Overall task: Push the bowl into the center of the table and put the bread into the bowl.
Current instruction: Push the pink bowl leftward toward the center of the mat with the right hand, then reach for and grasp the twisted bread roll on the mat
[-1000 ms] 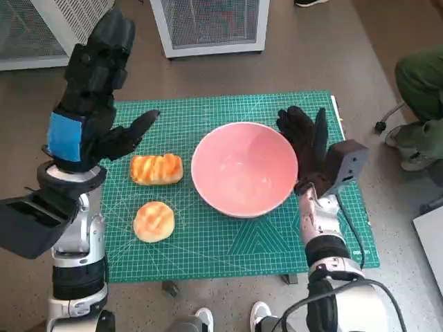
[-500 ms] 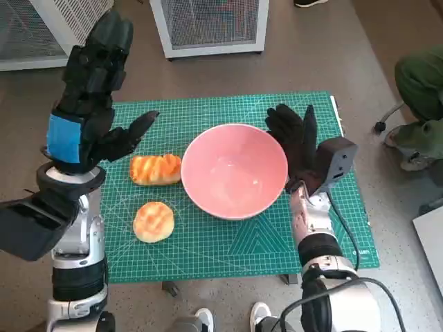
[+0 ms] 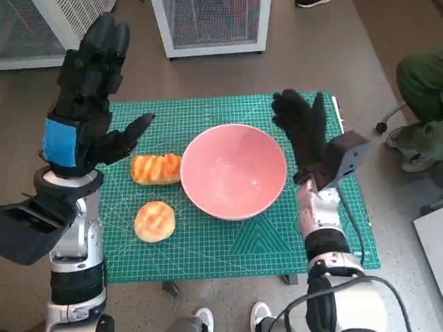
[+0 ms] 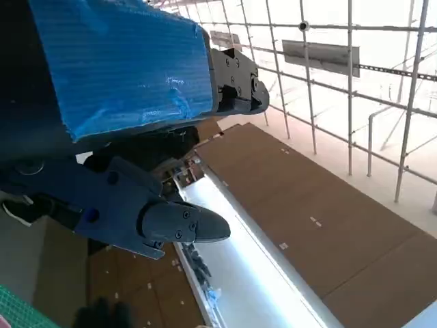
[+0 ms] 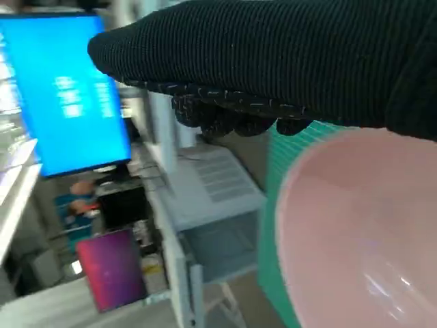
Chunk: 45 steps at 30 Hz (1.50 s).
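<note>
The pink bowl (image 3: 234, 170) sits empty near the middle of the green mat (image 3: 208, 245); its rim also fills part of the right wrist view (image 5: 355, 225). An oblong striped bread (image 3: 156, 169) lies just left of the bowl, almost touching it. A round bun (image 3: 154, 220) lies nearer the front. My right hand (image 3: 302, 133) stands beside the bowl's right rim with fingers spread upward, a small gap from it, holding nothing. My left hand (image 3: 86, 97) is raised above the mat's left edge, fingers spread, empty.
A white metal cabinet (image 3: 210, 24) stands beyond the table's far edge and another (image 3: 34, 28) at the far left. A person's green-clad leg and shoe (image 3: 419, 90) are at the right. Shoe tips (image 3: 201, 318) show by the table's front edge.
The bowl slid left toward the breads under my right hand's push, then stopped. My right hand has since drawn back to the right and away from the rim. My left hand barely moved.
</note>
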### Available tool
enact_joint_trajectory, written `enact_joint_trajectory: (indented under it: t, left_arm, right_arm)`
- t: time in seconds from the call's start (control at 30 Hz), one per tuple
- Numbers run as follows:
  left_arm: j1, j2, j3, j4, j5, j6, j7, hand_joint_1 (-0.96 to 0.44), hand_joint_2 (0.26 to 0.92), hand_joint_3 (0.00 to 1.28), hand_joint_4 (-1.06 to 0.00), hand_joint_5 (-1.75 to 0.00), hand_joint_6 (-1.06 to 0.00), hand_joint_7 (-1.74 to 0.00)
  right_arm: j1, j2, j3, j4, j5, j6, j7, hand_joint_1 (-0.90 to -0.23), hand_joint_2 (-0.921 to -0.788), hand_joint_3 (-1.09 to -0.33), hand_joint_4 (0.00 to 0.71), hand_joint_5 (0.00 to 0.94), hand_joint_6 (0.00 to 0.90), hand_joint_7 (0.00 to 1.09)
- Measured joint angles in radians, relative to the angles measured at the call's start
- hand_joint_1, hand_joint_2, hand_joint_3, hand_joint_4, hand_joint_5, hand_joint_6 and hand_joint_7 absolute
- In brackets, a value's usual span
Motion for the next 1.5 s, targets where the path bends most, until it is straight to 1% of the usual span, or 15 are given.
enact_joint_trajectory:
  t: [0.13, 0.3, 0.43, 0.6, 0.67, 0.7, 0.77, 0.8, 0.87, 0.9, 0.97, 1.07, 1.23, 1.4, 1.5]
  left_arm:
    - [0.0, 0.0, 0.001, 0.001, -0.007, 0.004, 0.0, -0.31, 0.921, 0.27, -0.2, 0.0, -0.2, -0.2]
    - [0.0, 0.0, 0.001, 0.002, -0.011, 0.015, -0.001, -0.31, 0.921, 0.27, -0.2, 0.0, -0.2, -0.19]
    - [0.0, 0.003, 0.001, 0.002, -0.007, 0.021, -0.001, -0.32, 0.921, 0.27, -0.2, 0.0, -0.21, -0.18]
    - [0.0, 0.043, 0.001, -0.01, 0.035, 0.053, -0.002, -0.35, 0.921, 0.25, -0.2, 0.0, -0.21, -0.18]
    - [0.001, 0.077, 0.0, -0.033, 0.06, 0.092, -0.007, -0.39, 0.921, 0.21, -0.19, 0.0, -0.19, -0.17]
    - [0.002, 0.096, 0.001, -0.046, 0.072, 0.113, -0.012, -0.44, 0.919, 0.16, -0.15, 0.0, -0.17, -0.16]
    - [0.009, 0.164, 0.0, -0.1, 0.106, 0.203, -0.044, -0.49, 0.92, 0.11, -0.11, 0.0, -0.14, -0.15]
    - [0.012, 0.205, 0.0, -0.125, 0.122, 0.247, -0.065, -0.52, 0.894, 0.07, -0.07, 0.0, -0.13, -0.14]
    - [0.013, 0.266, 0.0, -0.162, 0.138, 0.324, -0.099, -0.51, 0.824, 0.04, -0.04, 0.0, -0.1, -0.13]
    - [0.013, 0.296, 0.0, -0.181, 0.145, 0.37, -0.117, -0.46, 0.773, 0.03, -0.02, 0.0, -0.1, -0.12]
    - [0.013, 0.348, -0.001, -0.211, 0.158, 0.452, -0.146, -0.39, 0.719, 0.02, -0.01, 0.0, -0.11, -0.13]
    - [0.012, 0.422, -0.013, -0.254, 0.191, 0.579, -0.189, -0.29, 0.676, 0.01, -0.01, 0.0, -0.14, -0.13]
    - [-0.008, 0.54, -0.081, -0.321, 0.266, 0.806, -0.264, -0.16, 0.668, 0.01, -0.04, -0.01, -0.21, -0.11]
    - [-0.069, 0.629, -0.206, -0.398, 0.349, 1.025, -0.34, -0.13, 0.673, 0.01, -0.06, -0.01, -0.23, -0.09]
    - [-0.123, 0.659, -0.287, -0.434, 0.389, 1.109, -0.376, -0.13, 0.676, 0.01, -0.07, -0.01, -0.23, -0.08]
  right_arm:
    - [-0.005, -0.011, 0.0, -0.054, 0.014, -0.072, 0.058, -0.651, -0.921, -0.754, 0.308, 0.007, 0.314, 0.23]
    - [-0.007, -0.021, 0.002, -0.147, 0.05, -0.16, 0.14, -0.649, -0.921, -0.74, 0.315, 0.009, 0.312, 0.23]
    - [0.0, -0.023, 0.013, -0.27, 0.097, -0.219, 0.212, -0.635, -0.921, -0.746, 0.316, 0.008, 0.311, 0.23]
    - [0.026, -0.024, 0.039, -0.416, 0.152, -0.24, 0.279, -0.63, -0.921, -0.749, 0.317, 0.008, 0.322, 0.25]
    - [0.04, -0.024, 0.05, -0.468, 0.173, -0.232, 0.3, -0.641, -0.921, -0.741, 0.316, 0.006, 0.326, 0.25]
    - [0.047, -0.024, 0.054, -0.488, 0.182, -0.225, 0.309, -0.651, -0.921, -0.738, 0.316, 0.006, 0.326, 0.26]
    - [0.062, -0.024, 0.064, -0.53, 0.202, -0.204, 0.326, -0.659, -0.921, -0.734, 0.315, 0.005, 0.326, 0.26]
    - [0.069, -0.024, 0.068, -0.548, 0.207, -0.194, 0.332, -0.664, -0.921, -0.732, 0.314, 0.004, 0.324, 0.26]
    - [0.076, -0.026, 0.069, -0.565, 0.214, -0.187, 0.335, -0.668, -0.921, -0.729, 0.312, 0.003, 0.321, 0.26]
    - [0.078, -0.027, 0.069, -0.572, 0.215, -0.184, 0.335, -0.667, -0.921, -0.728, 0.311, 0.002, 0.317, 0.26]
    - [0.078, -0.027, 0.069, -0.584, 0.215, -0.182, 0.335, -0.667, -0.921, -0.727, 0.308, 0.001, 0.313, 0.26]
    - [0.078, -0.027, 0.07, -0.601, 0.215, -0.18, 0.335, -0.667, -0.921, -0.724, 0.305, 0.0, 0.308, 0.27]
    - [0.079, -0.027, 0.072, -0.626, 0.215, -0.172, 0.334, -0.672, -0.921, -0.718, 0.299, 0.0, 0.302, 0.27]
    - [0.089, -0.027, 0.085, -0.647, 0.215, -0.151, 0.334, -0.674, -0.921, -0.715, 0.298, 0.0, 0.299, 0.27]
    - [0.104, -0.024, 0.093, -0.651, 0.215, -0.136, 0.334, -0.675, -0.921, -0.714, 0.298, 0.0, 0.298, 0.28]
